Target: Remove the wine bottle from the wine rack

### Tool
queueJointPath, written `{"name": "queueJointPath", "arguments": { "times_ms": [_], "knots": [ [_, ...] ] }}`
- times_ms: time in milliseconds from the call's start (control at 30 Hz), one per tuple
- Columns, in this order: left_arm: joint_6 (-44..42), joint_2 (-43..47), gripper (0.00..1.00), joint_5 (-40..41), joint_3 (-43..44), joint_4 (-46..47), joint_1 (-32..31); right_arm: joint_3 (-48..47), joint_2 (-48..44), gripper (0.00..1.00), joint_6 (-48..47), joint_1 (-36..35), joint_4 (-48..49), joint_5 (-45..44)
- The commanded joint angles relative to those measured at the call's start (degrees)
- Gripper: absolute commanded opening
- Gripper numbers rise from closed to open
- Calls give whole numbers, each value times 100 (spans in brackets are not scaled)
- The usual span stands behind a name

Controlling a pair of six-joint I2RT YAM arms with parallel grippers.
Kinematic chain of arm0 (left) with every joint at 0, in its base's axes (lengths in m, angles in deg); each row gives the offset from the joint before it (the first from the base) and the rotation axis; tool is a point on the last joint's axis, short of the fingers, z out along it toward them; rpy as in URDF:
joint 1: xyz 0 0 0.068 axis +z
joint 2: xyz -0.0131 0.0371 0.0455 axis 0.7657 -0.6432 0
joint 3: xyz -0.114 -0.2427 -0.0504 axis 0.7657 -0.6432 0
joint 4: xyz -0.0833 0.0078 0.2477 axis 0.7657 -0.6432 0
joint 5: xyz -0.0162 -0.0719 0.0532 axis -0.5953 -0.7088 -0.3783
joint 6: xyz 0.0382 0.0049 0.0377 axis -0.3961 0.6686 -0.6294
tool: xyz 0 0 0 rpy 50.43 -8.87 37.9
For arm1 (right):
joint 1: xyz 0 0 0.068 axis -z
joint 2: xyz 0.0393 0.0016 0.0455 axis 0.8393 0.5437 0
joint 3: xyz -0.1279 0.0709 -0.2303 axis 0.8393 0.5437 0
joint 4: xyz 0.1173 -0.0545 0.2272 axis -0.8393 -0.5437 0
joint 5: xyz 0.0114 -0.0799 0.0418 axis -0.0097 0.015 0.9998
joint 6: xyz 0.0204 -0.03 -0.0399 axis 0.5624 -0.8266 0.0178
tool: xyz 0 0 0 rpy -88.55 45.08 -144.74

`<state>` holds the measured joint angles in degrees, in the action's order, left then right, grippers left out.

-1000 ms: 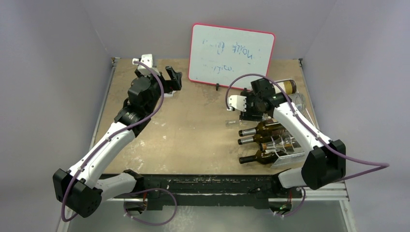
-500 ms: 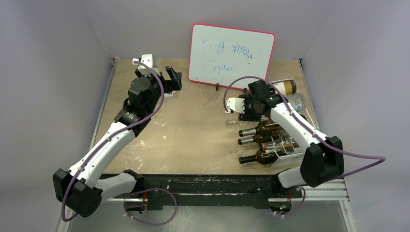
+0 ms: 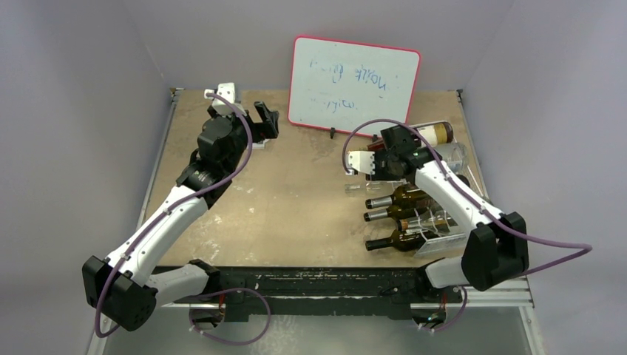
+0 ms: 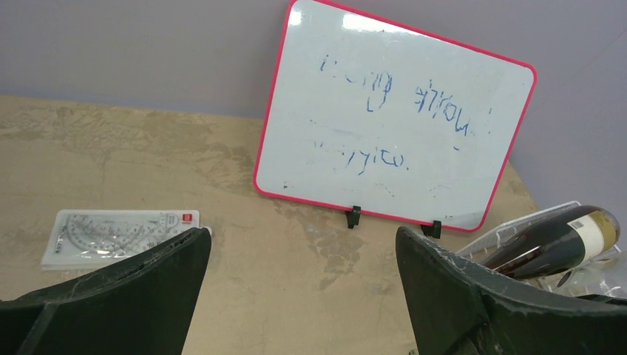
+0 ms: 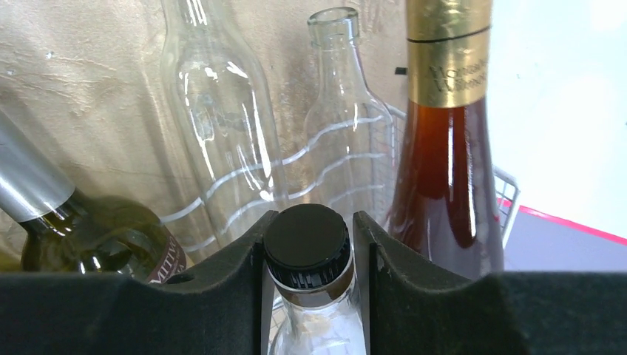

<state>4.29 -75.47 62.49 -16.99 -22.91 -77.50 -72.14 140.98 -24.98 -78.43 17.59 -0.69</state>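
The white wire wine rack (image 3: 441, 238) stands at the table's right and holds several bottles lying on their sides. My right gripper (image 3: 378, 160) (image 5: 308, 248) is shut on the neck of a clear glass wine bottle with a black screw cap (image 5: 307, 235), one finger on each side just below the cap. An amber bottle with a gold foil neck (image 5: 445, 170) lies right beside it. Two other clear bottles (image 5: 222, 111) and a dark green bottle (image 5: 89, 240) lie beyond on the rack's wavy wires (image 5: 296, 159). My left gripper (image 3: 265, 122) (image 4: 303, 296) is open and empty at the far left.
A red-framed whiteboard (image 3: 353, 83) (image 4: 392, 118) stands at the table's back edge. A flat packet with a protractor (image 4: 118, 233) lies under the left gripper. Dark bottle necks (image 3: 378, 214) stick out left from the rack. The amber bottle also shows in the left wrist view (image 4: 554, 240).
My right gripper has barely moved but has just closed on the clear bottle's neck. The left arm has barely moved.
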Motion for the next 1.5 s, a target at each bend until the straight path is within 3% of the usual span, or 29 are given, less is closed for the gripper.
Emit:
{"name": "queueJointPath", "arguments": {
  "times_ms": [0,100,233,733,1467],
  "knots": [
    [46,5,95,35,15,233,-24,-344,-356,25,164,-3,-44,106],
    [54,-17,94,18,14,240,-24,-488,-429,18,355,-7,-186,200],
    [63,-40,94,5,6,244,-24,-533,-641,0,655,-9,-122,231],
    [118,-142,93,-16,-13,279,-24,-593,-1513,0,2363,-9,699,-68],
    [149,-189,93,-3,-38,288,-25,-912,-2796,0,2960,-9,1117,-160]
  ]
}}
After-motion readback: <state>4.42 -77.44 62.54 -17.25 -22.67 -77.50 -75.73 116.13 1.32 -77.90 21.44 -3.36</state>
